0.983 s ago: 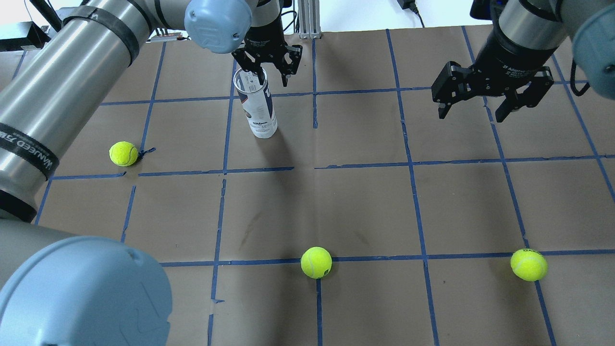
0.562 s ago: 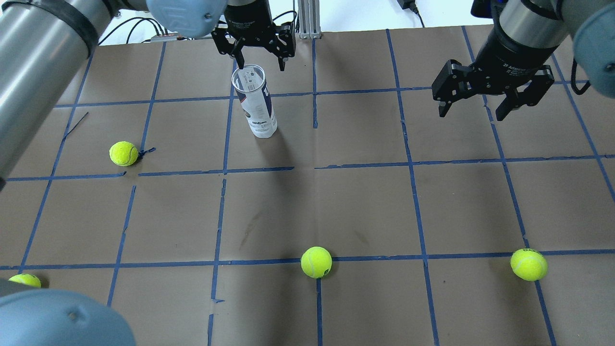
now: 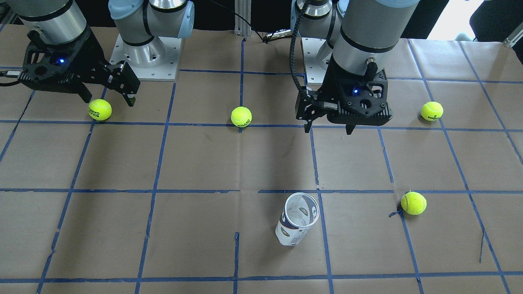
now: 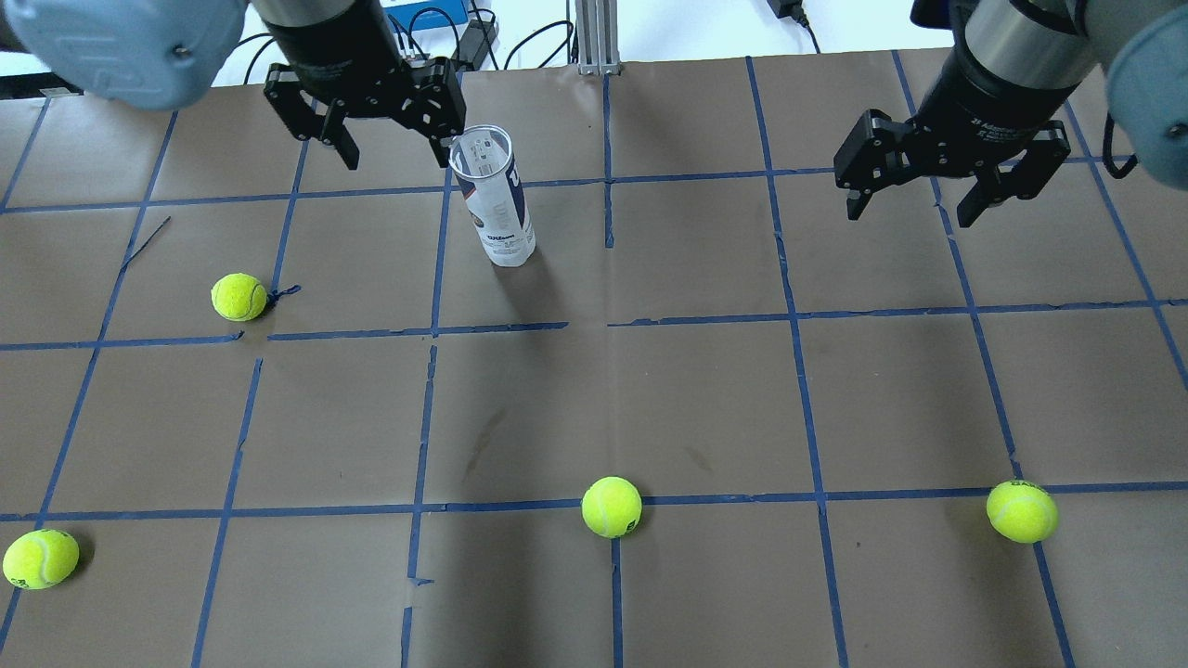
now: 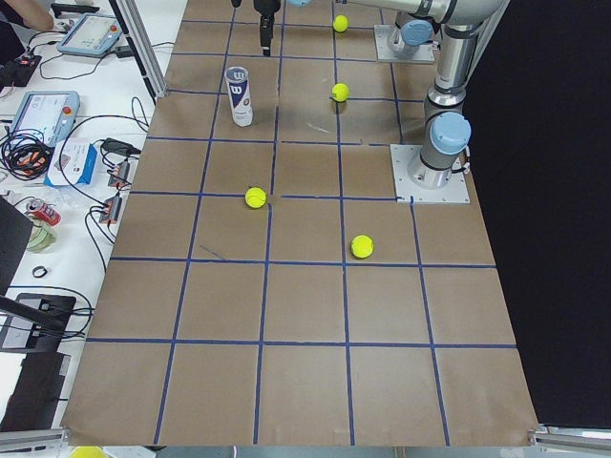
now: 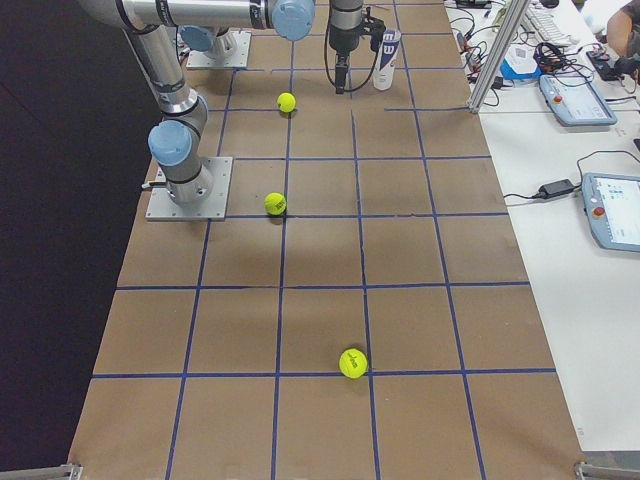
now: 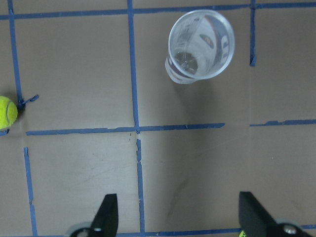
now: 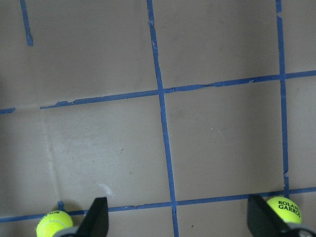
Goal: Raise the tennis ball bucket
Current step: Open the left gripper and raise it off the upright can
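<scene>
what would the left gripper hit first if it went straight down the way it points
Likely the bare table: in the wrist view the left gripper points at brown paper, and the tennis ball bucket stands off to one side.

place: robotics lab | evidence: teach pendants (image 6: 612, 212), loose cables (image 5: 27, 151) on side bench (image 6: 540, 270), tape-gridded table (image 4: 705, 399)

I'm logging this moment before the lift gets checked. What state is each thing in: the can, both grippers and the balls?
tennis ball bucket: upright on the table, top open, empty, not gripped.
left gripper: open, empty, raised, clear of the bucket.
right gripper: open, empty, above the table, far from the bucket.
tennis balls: four, loose on the table, none in the bucket.
</scene>
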Motion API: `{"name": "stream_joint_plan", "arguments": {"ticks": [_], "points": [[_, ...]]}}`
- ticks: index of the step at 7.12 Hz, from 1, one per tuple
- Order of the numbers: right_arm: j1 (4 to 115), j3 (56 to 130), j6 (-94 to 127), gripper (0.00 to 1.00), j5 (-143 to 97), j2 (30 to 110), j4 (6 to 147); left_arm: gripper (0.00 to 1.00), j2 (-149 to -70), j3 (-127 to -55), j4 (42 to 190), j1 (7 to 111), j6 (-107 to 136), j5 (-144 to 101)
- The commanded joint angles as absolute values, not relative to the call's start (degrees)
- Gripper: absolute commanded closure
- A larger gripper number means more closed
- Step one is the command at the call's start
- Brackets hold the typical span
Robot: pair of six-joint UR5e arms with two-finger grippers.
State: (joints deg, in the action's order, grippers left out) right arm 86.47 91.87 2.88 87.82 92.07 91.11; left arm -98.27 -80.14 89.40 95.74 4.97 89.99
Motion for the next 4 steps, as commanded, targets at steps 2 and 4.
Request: {"name": "stream_joint_plan", "arguments": {"ticks": [2,4], "points": [[89.19,91.67,3.16,0.0,89.72,92.2,93.34,0.08,-94.83,-85.96,86.57,92.73,3.78,89.38],[89.74,87.13,3.16,0.0,94.4,90.8,88.46,0.03,-94.75,-86.05,86.57,92.46,3.6,89.82]]}}
